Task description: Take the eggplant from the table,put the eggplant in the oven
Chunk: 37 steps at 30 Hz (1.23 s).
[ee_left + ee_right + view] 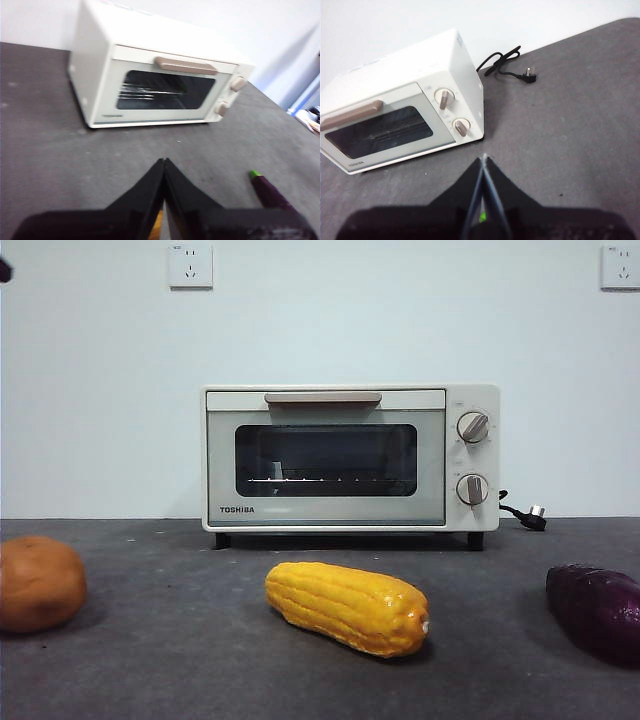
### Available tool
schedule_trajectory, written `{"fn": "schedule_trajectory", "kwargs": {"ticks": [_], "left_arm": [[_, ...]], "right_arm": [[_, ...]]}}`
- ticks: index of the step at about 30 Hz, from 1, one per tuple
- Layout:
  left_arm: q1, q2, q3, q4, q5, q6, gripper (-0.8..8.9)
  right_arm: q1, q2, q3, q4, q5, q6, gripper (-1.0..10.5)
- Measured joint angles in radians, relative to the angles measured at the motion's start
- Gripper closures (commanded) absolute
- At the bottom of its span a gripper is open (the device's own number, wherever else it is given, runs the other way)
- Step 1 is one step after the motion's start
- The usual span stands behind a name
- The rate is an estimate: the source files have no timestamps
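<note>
Table (200,660): one oven (350,458), one eggplant (598,612).

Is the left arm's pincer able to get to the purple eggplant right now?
Probably yes. The eggplant lies bare on the table, well below and to the right of the left pincer, with nothing between them. The pincer is shut, so it must open first. The corn lies apart.
</note>
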Motion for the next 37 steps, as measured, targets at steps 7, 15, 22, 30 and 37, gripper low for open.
{"fn": "schedule_trajectory", "kwargs": {"ticks": [7, 15, 22, 30, 37], "left_arm": [[-0.076, 0.127, 0.149, -0.106, 0.007, 0.026, 8.19], [-0.205, 0.246, 0.326, -0.166, 0.006, 0.079, 8.19], [-0.301, 0.32, 0.456, -0.206, -0.019, 0.111, 8.19], [-0.364, 0.366, 0.512, -0.215, -0.025, 0.135, 8.19], [-0.37, 0.376, 0.514, -0.216, -0.027, 0.137, 8.19]], "right_arm": [[0.001, 0.182, 0.219, -0.168, -0.072, -0.074, 9.5], [0.025, 0.324, 0.388, -0.305, -0.192, -0.119, 9.5], [0.118, 0.387, 0.49, -0.398, -0.207, -0.148, 9.5], [0.202, 0.409, 0.589, -0.427, -0.208, -0.156, 9.4], [0.218, 0.416, 0.652, -0.439, -0.208, -0.156, 9.4]]}}
